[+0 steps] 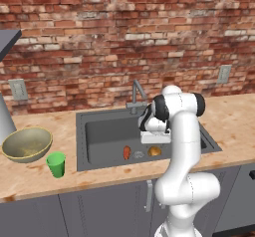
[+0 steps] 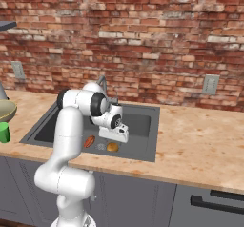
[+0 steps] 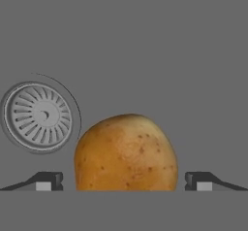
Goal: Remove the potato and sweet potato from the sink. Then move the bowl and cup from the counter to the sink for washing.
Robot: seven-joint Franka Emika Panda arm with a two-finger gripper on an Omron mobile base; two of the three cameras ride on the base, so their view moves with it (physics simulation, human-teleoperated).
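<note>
The golden-brown potato (image 3: 126, 153) lies on the floor of the dark grey sink (image 1: 102, 134), close to the round drain (image 3: 38, 116). My gripper (image 3: 124, 181) hangs open just above it, one fingertip on each side, not touching. In the base views the potato (image 1: 154, 151) (image 2: 112, 147) sits under my hand, with the orange-red sweet potato (image 1: 126, 152) (image 2: 89, 141) a little to its left. The olive-yellow bowl (image 1: 27, 143) and the green cup (image 1: 56, 164) stand on the counter left of the sink.
A grey metal tap (image 1: 136, 95) rises at the sink's back edge. The wooden counter (image 2: 200, 140) stretches to the right of the basin. A brick wall with two outlets (image 1: 224, 73) runs behind. A grey appliance edge (image 1: 5, 121) stands at far left.
</note>
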